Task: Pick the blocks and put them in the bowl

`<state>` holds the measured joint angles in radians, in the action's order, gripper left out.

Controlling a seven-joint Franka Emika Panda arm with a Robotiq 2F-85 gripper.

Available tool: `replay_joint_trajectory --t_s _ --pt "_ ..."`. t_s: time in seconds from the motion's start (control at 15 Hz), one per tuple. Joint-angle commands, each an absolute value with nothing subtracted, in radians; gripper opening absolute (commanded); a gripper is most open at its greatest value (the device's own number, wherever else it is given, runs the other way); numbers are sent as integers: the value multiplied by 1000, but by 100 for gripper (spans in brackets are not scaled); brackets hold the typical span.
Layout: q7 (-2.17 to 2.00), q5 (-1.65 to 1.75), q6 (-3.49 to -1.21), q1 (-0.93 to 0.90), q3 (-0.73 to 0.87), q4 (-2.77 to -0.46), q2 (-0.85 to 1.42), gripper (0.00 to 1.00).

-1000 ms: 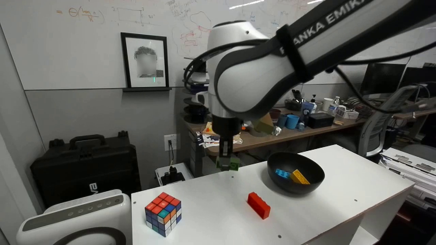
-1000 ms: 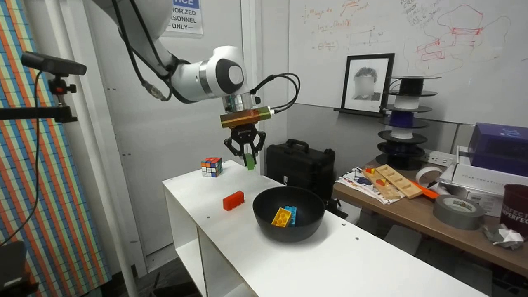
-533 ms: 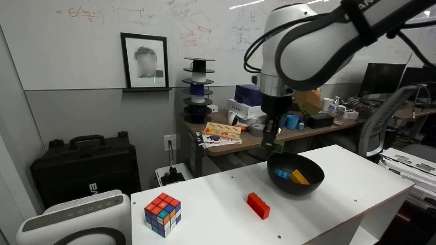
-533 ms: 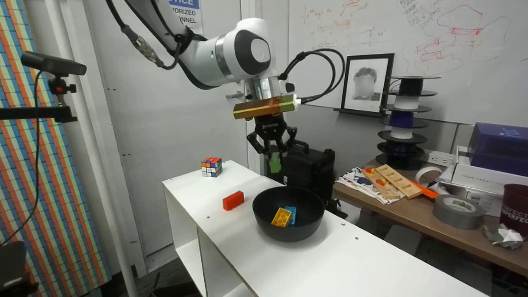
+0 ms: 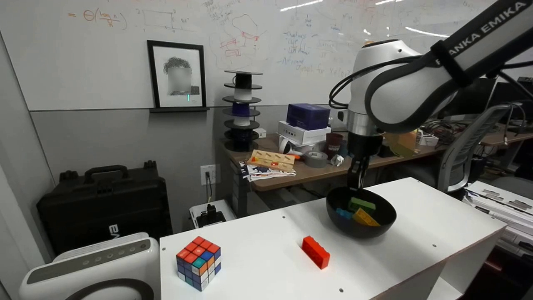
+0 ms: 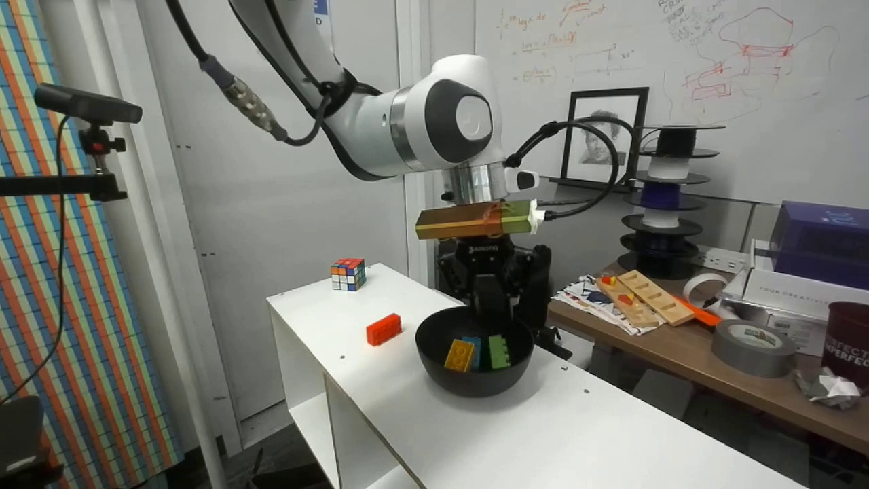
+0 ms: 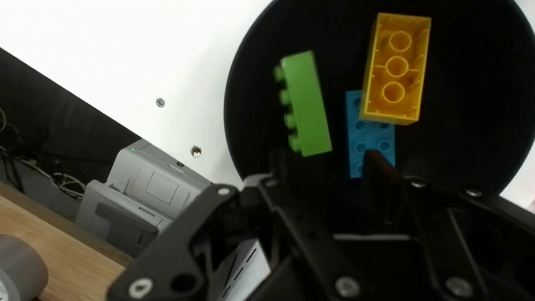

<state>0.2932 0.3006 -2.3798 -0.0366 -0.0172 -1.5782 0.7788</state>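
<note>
On the white tabletop (image 6: 577,435) stands the dark bowl (image 6: 468,384), with three blocks inside its rim. In the wrist view the green block (image 7: 307,104) is at nine o'clock, its studs facing the bowl's wall; whether it touches the bottom I cannot tell. The yellow block (image 7: 395,69) is at two o'clock from it, hollow underside up, overlapping the blue block (image 7: 368,138), which reaches toward six. Over the bowl hangs the gripper (image 7: 326,165), at six in that view, jaws well apart, the bowl's dark inside showing through the gap. In an exterior view the red block (image 6: 384,330) lies near the bowl, between nine and ten o'clock; the puzzle cube (image 6: 348,276) sits farther out at ten. Toward three, a roll of grey tape (image 6: 750,358) rests on a brown desk (image 6: 679,350).
</note>
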Motion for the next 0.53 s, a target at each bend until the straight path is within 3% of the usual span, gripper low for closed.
replay_joint_trajectory --t_s 0.0,0.13,0.47 --pt "285 330 -2420 -71 -13 -1603 753 83" --pt "275 336 -2420 -98 -21 -1603 746 98" --pt "199 321 -2435 -196 -64 -1611 741 100"
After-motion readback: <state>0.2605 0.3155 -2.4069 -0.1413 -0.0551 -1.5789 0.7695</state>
